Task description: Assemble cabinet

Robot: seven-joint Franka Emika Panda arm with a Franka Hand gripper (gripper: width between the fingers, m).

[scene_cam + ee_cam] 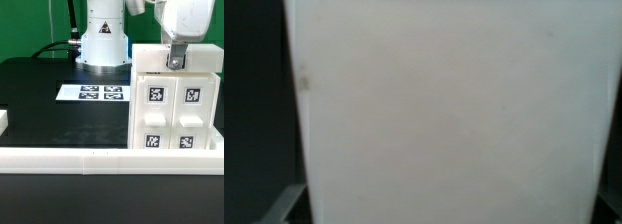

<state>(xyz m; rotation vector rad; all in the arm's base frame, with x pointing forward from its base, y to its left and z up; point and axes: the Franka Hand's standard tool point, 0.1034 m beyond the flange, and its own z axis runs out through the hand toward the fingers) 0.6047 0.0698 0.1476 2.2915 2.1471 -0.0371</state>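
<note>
The cabinet [176, 100] is a large white box standing upright at the exterior view's right, with several black-and-white tags on its front. My gripper [177, 58] comes down from above onto the cabinet's top edge; its fingers sit at that edge, and they clamp it. In the wrist view a plain white surface of the cabinet [446, 110] fills nearly the whole picture, and the fingertips do not show clearly.
The marker board [100, 93] lies flat on the black table behind the cabinet's left side. A long white rail [80, 157] runs along the table's front edge. The robot base [104, 40] stands at the back.
</note>
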